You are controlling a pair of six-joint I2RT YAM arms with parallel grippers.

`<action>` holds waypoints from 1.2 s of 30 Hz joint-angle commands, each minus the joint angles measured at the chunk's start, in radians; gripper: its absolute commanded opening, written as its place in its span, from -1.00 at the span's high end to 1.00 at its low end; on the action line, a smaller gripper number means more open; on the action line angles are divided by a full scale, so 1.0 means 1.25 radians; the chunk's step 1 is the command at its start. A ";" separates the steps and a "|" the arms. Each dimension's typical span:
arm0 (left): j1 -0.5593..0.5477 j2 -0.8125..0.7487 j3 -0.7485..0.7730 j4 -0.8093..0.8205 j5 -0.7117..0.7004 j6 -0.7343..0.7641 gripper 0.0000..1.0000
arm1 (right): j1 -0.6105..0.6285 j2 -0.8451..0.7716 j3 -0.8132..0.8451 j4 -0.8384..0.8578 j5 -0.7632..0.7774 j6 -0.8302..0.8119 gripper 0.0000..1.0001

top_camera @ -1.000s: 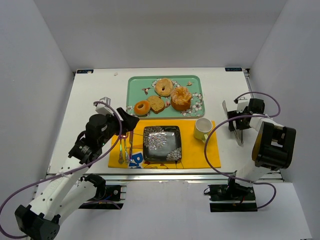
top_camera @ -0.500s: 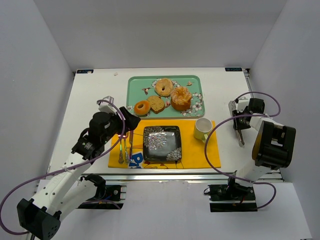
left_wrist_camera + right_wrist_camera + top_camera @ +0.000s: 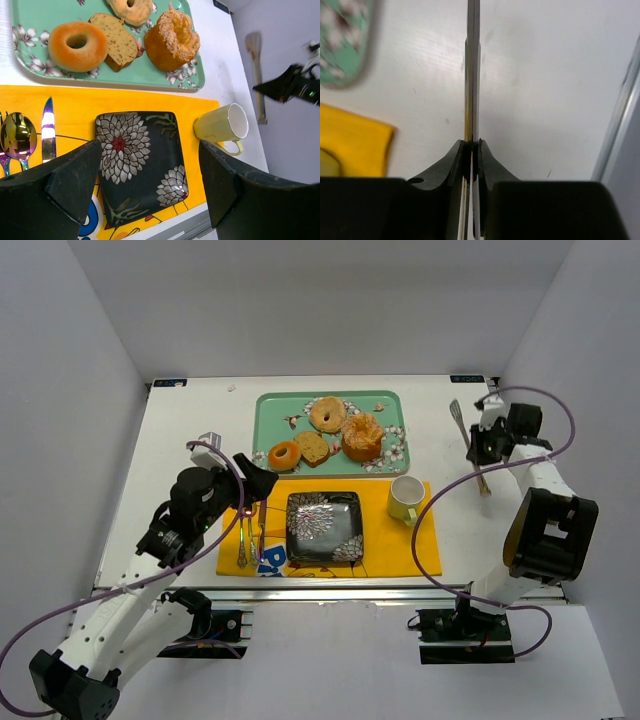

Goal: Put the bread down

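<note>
The bread (image 3: 327, 414), a pale tan speckled ring, lies at the back of the green tray (image 3: 270, 405); the top edge of the left wrist view cuts the bread (image 3: 131, 7) off. My left gripper (image 3: 262, 483) hovers open over the yellow placemat's left part, and its view looks down on the black flowered plate (image 3: 140, 160) between its fingers (image 3: 75, 175). My right gripper (image 3: 480, 445) is at the table's right side, shut on thin metal tongs (image 3: 466, 435). In the right wrist view the tongs (image 3: 473, 75) show edge on, pinched flat.
On the tray lie a glossy orange donut (image 3: 284, 454), a bread slice (image 3: 312, 447) and a fluted orange cake (image 3: 362, 435). The yellow placemat (image 3: 425, 540) holds the plate (image 3: 324, 527), a pale green mug (image 3: 405, 497), plus a knife and spoon (image 3: 243, 530).
My right gripper has closed on the tongs and moved with them toward the back right of the table. The left arm shifted slightly and came back.
</note>
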 commanded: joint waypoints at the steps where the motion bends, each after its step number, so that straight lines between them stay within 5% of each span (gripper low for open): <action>1: 0.002 -0.021 0.025 -0.016 -0.009 -0.003 -0.75 | 0.046 -0.014 0.120 -0.016 -0.088 0.049 0.69; 6: 0.002 -0.026 0.043 -0.032 -0.012 -0.003 -0.75 | 0.126 0.027 0.225 -0.031 -0.114 0.083 0.42; 18: 0.002 -0.044 0.063 -0.065 -0.030 -0.012 -0.75 | 0.338 0.146 0.431 -0.036 -0.138 0.129 0.22; 36: 0.002 -0.006 0.092 -0.077 -0.046 -0.012 -0.75 | 0.406 0.347 0.661 -0.012 -0.111 0.162 0.01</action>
